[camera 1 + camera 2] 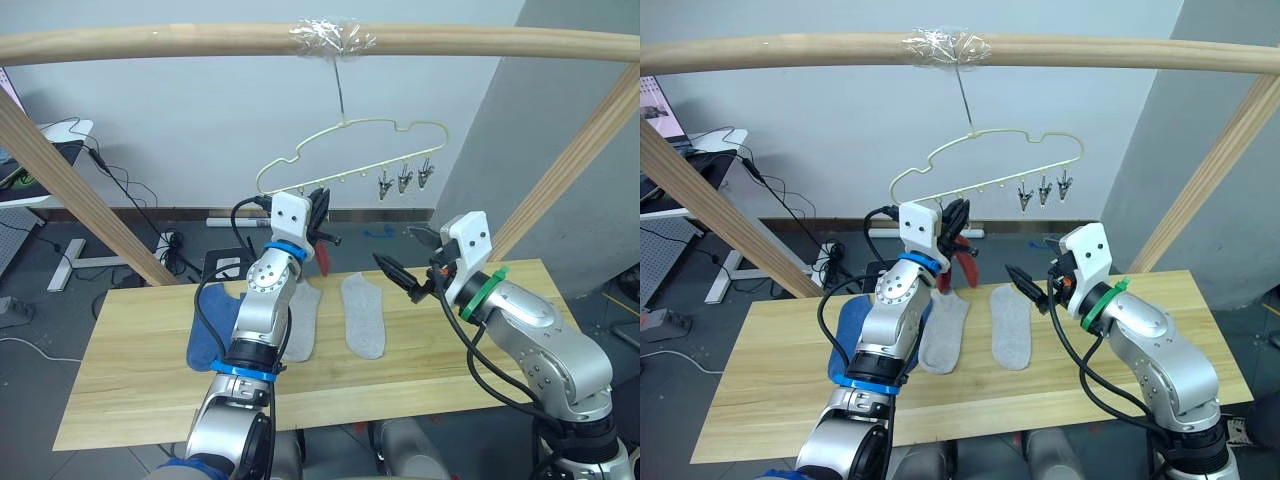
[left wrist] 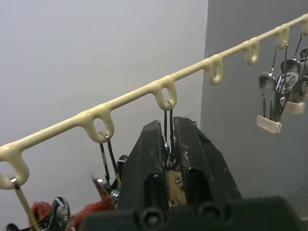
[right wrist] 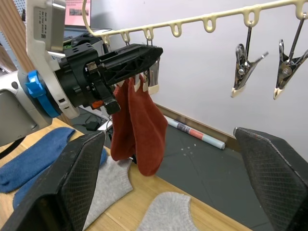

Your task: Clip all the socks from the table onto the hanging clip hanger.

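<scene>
The pale yellow-green clip hanger [image 1: 352, 124] hangs by its hook from the wooden pole. My left gripper [image 1: 318, 205] is raised to its lower bar and shut on a metal clip [image 2: 168, 139] under one of the loops. Two rust-red socks [image 3: 140, 126] dangle from clips right beside those fingers. Three free clips [image 1: 404, 181] hang bunched at the bar's right end. On the table [image 1: 450, 372] lie two light grey socks [image 1: 364, 315] [image 1: 302, 322] side by side, with blue socks [image 1: 214, 328] to their left, partly hidden by my left arm. My right gripper [image 1: 398, 250] is open and empty above the table, right of the grey socks.
A thick wooden pole [image 1: 180, 42] spans the top, with slanted wooden legs [image 1: 70, 190] [image 1: 570, 165] at both sides behind the table. A white desk with cables [image 1: 50, 160] stands at the far left. The table's right third is bare wood.
</scene>
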### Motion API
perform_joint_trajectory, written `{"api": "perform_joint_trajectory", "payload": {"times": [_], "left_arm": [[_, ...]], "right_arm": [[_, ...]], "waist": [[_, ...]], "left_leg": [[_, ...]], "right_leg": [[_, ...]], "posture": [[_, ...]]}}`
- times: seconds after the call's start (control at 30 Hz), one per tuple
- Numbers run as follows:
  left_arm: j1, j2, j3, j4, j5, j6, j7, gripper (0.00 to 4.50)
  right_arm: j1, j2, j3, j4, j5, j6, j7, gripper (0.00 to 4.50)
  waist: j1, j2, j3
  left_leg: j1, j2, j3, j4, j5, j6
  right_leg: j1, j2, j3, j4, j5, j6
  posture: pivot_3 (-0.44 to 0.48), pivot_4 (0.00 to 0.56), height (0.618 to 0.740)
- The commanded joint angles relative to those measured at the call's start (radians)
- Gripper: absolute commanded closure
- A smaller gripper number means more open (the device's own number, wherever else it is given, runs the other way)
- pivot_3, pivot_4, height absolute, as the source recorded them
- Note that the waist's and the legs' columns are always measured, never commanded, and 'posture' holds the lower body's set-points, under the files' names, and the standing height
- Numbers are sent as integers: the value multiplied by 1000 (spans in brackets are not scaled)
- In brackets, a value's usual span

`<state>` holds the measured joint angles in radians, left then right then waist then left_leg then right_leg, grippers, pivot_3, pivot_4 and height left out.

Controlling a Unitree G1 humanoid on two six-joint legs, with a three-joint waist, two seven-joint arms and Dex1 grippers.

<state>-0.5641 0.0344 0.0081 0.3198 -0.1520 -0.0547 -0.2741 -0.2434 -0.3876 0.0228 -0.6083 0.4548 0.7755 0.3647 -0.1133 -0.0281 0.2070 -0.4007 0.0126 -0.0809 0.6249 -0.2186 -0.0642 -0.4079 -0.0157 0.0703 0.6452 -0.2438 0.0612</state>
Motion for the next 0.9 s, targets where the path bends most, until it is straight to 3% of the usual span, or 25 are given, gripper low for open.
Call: {"api": "perform_joint_trajectory", "payload": {"times": [0.03, 0.13, 0.23, 0.47, 0.67, 0.8, 0.9], "left_arm": [[1, -3, -4, -44, -8, 6, -10, 4499], [4, -2, 5, -63, -41, 53, -26, 4499], [-7, 16, 43, -110, -155, 201, -85, 4499], [-48, 105, 225, -198, -524, 671, -127, 4499], [-61, 179, 356, -246, -776, 952, -88, 4499], [-42, 202, 355, -288, -806, 1005, -72, 4499], [-32, 200, 359, -311, -822, 1018, -56, 4500]], "right_arm": [[3, 0, 5, -41, 4, -6, -3, 0], [8, -15, 40, -22, -27, 15, -11, 0], [13, -60, 179, 78, -132, -2, 5, 0], [-100, 38, 384, 594, -366, -231, 2, 0], [-228, 178, 390, 1033, -448, -399, 2, 0], [-279, 224, 396, 1267, -497, -499, 33, 0], [-285, 235, 385, 1346, -508, -545, 60, 574]], "waist": [[0, 0, 0], [0, 0, 0], [0, 0, 0], [-7, 0, 1], [-11, 0, 1], [-2, 0, 1], [2, 0, 1]], "left_leg": [[0, 0, 0, 0, 0, 0], [0, 0, 0, 0, 0, 0], [0, 0, 0, 0, 0, 0], [0, 0, 0, 0, 0, 0], [0, 1, -1, 0, 0, 0], [0, 0, -1, 0, 0, 0], [2, 1, -1, 0, 0, 0]], "right_leg": [[0, 0, 0, 0, 0, 0], [0, 0, 0, 0, 0, 0], [0, 0, 0, 0, 0, 0], [0, 0, 0, 1, 0, 0], [-1, 1, 0, 1, 0, 1], [0, 0, 0, 1, 0, 1], [1, 0, -1, 2, 0, 1]], "posture": [[-183, 195, 740], [-178, 194, 740], [-171, 189, 740], [-125, 180, 740], [-90, 176, 740], [-71, 175, 740], [-59, 176, 740]]}}
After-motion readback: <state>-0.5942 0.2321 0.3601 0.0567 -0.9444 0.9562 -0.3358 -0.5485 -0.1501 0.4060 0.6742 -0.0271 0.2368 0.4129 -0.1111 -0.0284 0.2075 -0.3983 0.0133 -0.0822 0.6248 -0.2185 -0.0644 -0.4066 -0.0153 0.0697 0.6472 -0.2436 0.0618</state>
